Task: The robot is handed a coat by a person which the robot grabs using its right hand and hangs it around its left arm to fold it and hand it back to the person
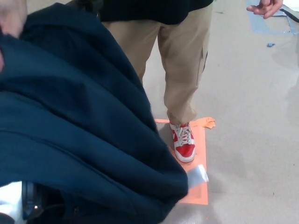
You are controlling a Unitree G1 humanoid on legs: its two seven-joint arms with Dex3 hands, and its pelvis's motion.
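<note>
At left, a soft navy coat (79,121) bunches — seemingly thick-folded.
</note>
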